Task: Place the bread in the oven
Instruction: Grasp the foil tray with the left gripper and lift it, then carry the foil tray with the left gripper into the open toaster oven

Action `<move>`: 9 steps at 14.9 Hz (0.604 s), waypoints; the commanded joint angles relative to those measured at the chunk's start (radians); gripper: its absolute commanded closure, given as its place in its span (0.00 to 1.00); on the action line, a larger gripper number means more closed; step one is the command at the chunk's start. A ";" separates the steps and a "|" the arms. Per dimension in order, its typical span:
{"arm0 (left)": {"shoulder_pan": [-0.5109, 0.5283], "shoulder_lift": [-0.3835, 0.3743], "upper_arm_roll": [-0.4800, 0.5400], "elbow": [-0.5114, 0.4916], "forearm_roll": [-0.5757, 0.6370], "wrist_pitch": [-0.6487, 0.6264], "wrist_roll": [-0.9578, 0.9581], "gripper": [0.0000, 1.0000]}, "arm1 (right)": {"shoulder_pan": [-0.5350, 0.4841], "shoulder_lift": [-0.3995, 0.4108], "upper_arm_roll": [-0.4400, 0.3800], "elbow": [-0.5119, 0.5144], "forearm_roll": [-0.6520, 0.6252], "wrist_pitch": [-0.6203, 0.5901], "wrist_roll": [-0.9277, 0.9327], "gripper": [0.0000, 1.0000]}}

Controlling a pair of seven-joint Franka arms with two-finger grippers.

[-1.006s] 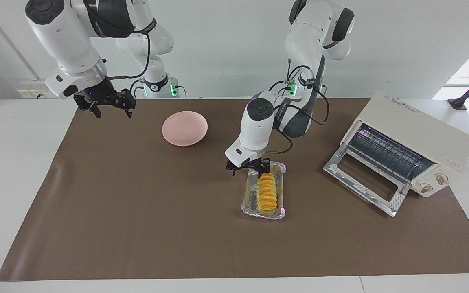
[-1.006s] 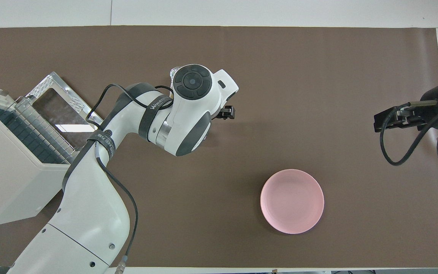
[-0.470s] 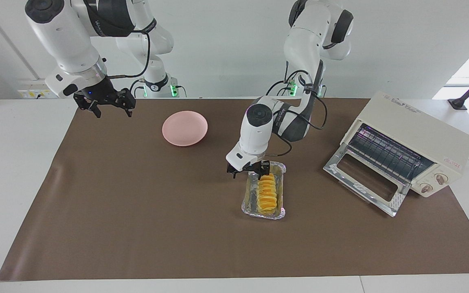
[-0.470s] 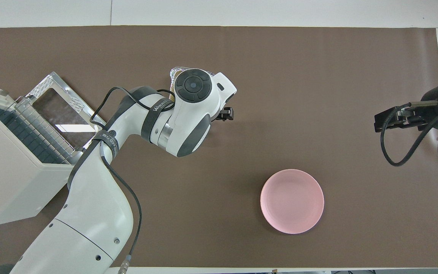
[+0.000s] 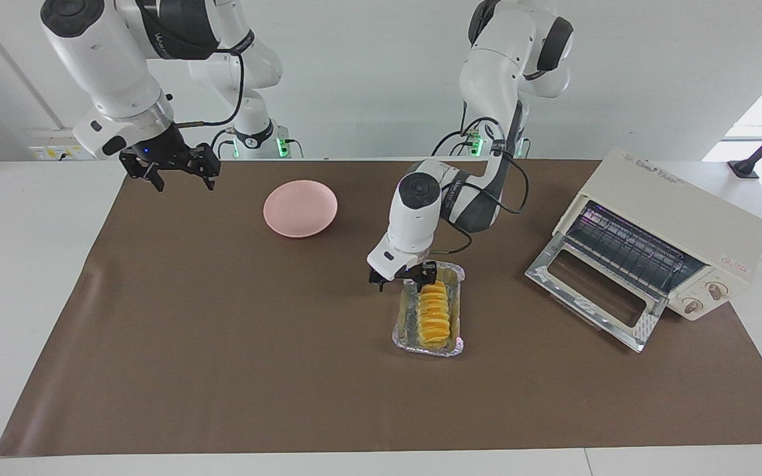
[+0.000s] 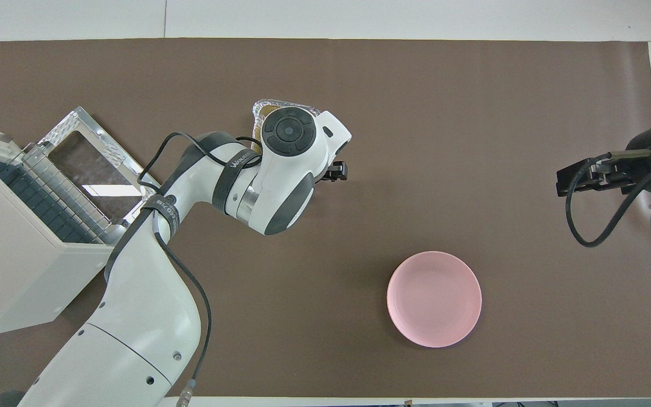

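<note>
Facing view: open left hand [image 5: 402, 274] over the bread [image 5: 435, 314]'s robot-side end; open right hand [image 5: 174, 173] waits.

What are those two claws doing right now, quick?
Left gripper: open, empty, at the robot-side end of the bread in its foil tray.
Right gripper: open, empty, waiting.

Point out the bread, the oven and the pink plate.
bread [image 5: 434, 312]: facing view, middle of the ridged top.
oven [image 5: 675, 201]: facing view, cream top panel.
pink plate [image 6: 434, 298]: overhead view, centre of the dish.
</note>
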 commanded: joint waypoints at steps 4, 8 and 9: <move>-0.012 -0.002 0.015 -0.015 0.013 0.005 -0.042 1.00 | -0.010 -0.022 0.011 -0.024 -0.013 0.002 0.008 0.00; 0.002 -0.003 0.015 -0.011 -0.006 -0.008 -0.053 1.00 | -0.010 -0.022 0.011 -0.024 -0.013 0.002 0.008 0.00; 0.003 -0.003 0.018 -0.004 -0.030 -0.023 -0.062 1.00 | -0.010 -0.022 0.011 -0.024 -0.013 0.002 0.008 0.00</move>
